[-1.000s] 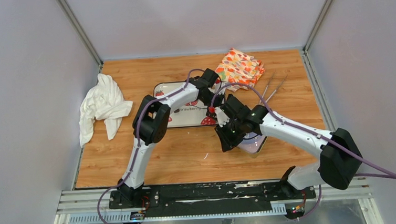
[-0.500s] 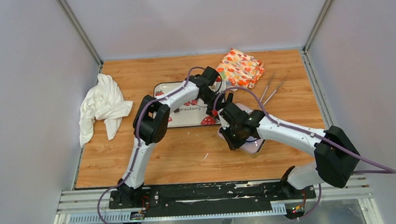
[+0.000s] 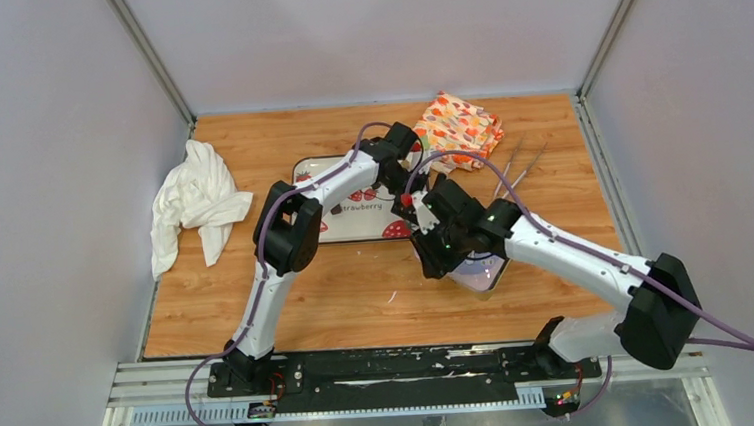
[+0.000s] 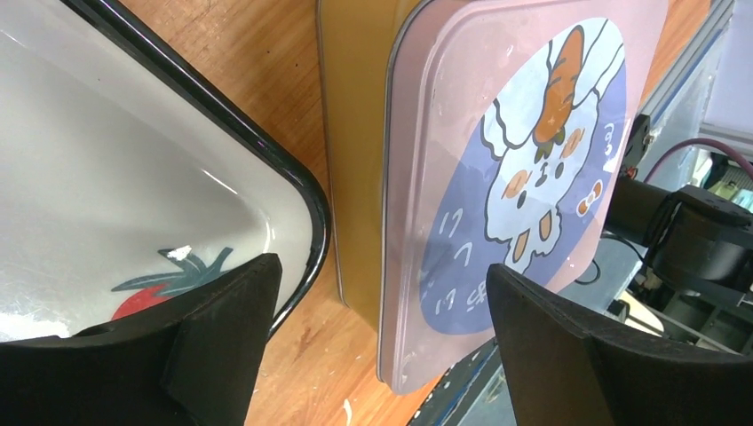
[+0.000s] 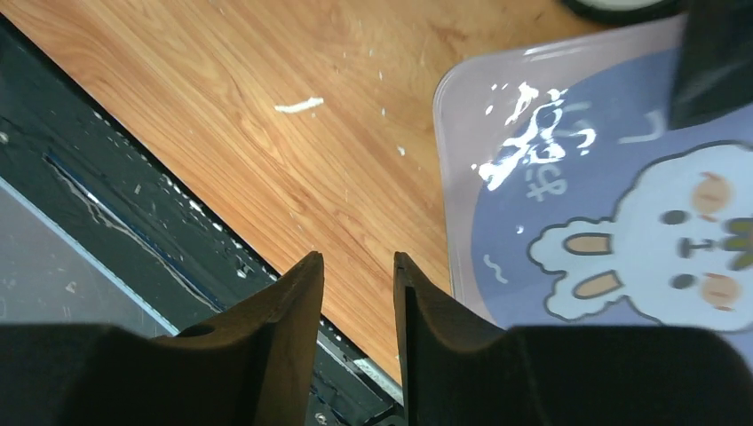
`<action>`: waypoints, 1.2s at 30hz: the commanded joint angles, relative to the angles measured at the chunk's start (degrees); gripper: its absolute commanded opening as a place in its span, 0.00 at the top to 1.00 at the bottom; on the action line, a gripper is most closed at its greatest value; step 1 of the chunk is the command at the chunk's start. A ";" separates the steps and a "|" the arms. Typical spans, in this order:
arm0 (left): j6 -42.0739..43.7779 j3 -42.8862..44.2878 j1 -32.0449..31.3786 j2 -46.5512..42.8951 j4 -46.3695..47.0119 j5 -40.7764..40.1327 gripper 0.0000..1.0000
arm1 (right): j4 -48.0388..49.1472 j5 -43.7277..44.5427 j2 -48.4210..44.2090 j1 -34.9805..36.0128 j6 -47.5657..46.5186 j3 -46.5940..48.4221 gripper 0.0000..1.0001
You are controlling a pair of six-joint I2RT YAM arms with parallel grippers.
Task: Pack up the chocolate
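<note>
The gold tin point(image 4: 355, 133) stands shut under its pink bunny lid point(image 4: 524, 169), right beside the white strawberry tray point(image 4: 107, 177). The lid also shows in the top view point(image 3: 487, 271) and the right wrist view point(image 5: 613, 204). My left gripper point(image 4: 382, 266) is wide open and empty, low over the gap between the tray's corner and the tin. My right gripper point(image 5: 355, 266) hovers over bare wood just off the lid's near-left corner, its jaws a narrow gap apart with nothing between them. One small dark piece point(image 3: 336, 209) lies on the tray point(image 3: 349, 228); no other chocolate shows.
A crumpled white cloth point(image 3: 195, 201) lies at the left. A bright patterned cloth point(image 3: 457, 127) lies at the back, with metal tongs point(image 3: 516, 171) beside it. White crumbs point(image 5: 297, 106) dot the wood near the front rail point(image 5: 107, 222).
My right gripper swung toward the lid half a second ago and has drawn back a little. The left arm has hardly moved.
</note>
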 commanded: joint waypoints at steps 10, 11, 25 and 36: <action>2.32 2.85 0.91 -6.07 -4.11 -11.14 0.01 | -3.67 8.05 -14.66 -31.19 8.93 0.24 0.46; 2.32 2.75 1.07 -6.81 -4.55 -11.97 0.01 | -3.63 5.87 -15.16 -34.63 9.83 -1.02 0.46; 8.24 -18.04 0.36 -20.61 -5.58 -10.50 0.18 | -1.87 -8.12 -10.16 -53.85 11.72 -6.46 0.46; 25.66 -42.06 -7.55 -35.86 18.09 -28.53 0.18 | -1.46 -8.82 -7.08 -55.23 10.89 -5.52 0.45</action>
